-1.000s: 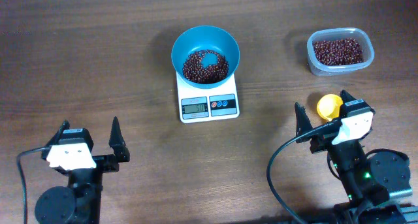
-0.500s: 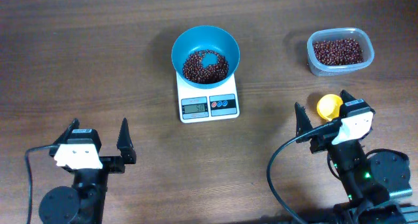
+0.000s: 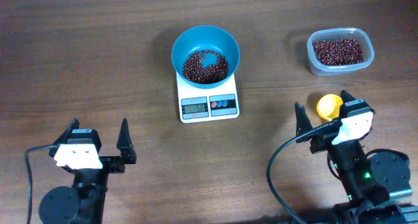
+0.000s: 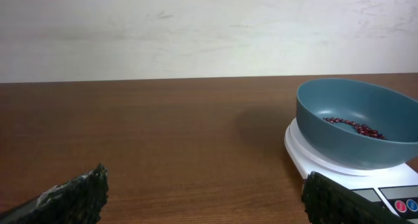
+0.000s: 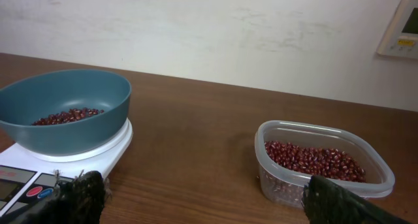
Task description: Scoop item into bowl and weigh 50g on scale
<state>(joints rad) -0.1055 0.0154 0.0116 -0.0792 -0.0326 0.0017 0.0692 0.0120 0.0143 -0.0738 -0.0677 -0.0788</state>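
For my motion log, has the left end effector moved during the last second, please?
Yes. In the overhead view the left end effector shifted slightly right, toward the scale.

One bowl (image 3: 179,46), one scale (image 3: 209,106), one tub (image 3: 311,53), one scoop (image 3: 328,105), many beans (image 3: 192,67), two tools (image 3: 98,123) (image 3: 321,100).

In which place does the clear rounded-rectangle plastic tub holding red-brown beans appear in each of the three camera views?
Overhead: the clear rounded-rectangle plastic tub is at the upper right.
Left wrist: not in it.
Right wrist: the tub is at the lower right.
Shared landmark: the round teal-blue plastic bowl, top centre overhead, at the right in the left wrist view, at the left in the right wrist view.
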